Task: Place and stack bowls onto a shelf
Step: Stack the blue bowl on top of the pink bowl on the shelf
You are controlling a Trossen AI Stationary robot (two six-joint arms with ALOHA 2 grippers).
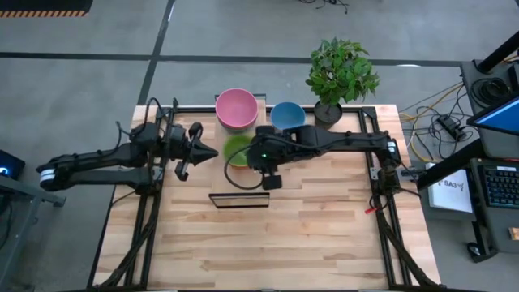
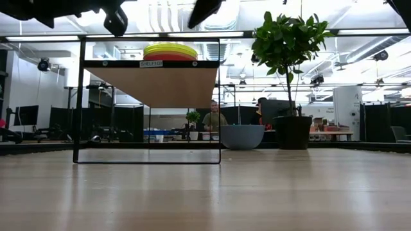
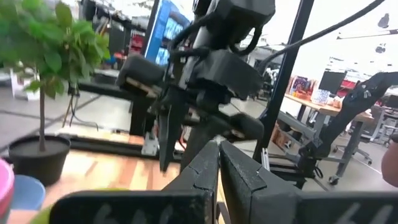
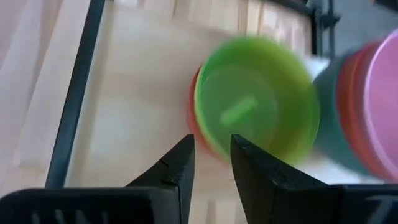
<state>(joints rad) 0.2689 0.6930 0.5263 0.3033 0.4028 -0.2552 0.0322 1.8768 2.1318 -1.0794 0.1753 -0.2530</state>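
Note:
The green bowl (image 4: pixel 258 106) tops a small stack with an orange rim under it, on the pale wood shelf (image 2: pixel 151 83). In the low view the stack (image 2: pixel 170 50) shows yellow over orange. Beside it on the shelf, the pink bowl (image 1: pixel 237 109) sits on red and teal bowls (image 4: pixel 348 106). The blue bowl (image 1: pixel 288 116) stands on the table by the plant pot. My right gripper (image 4: pixel 211 149) hovers open above the green bowl's near rim, touching nothing. My left gripper (image 1: pixel 212 152) is shut, level, just left of the shelf.
A potted plant (image 1: pixel 340 77) stands at the table's far edge, right of the blue bowl. The shelf's dark frame (image 1: pixel 239 199) ends mid-table. Bare slatted tabletop (image 1: pixel 308 235) spreads toward the near edge. People sit in the room behind.

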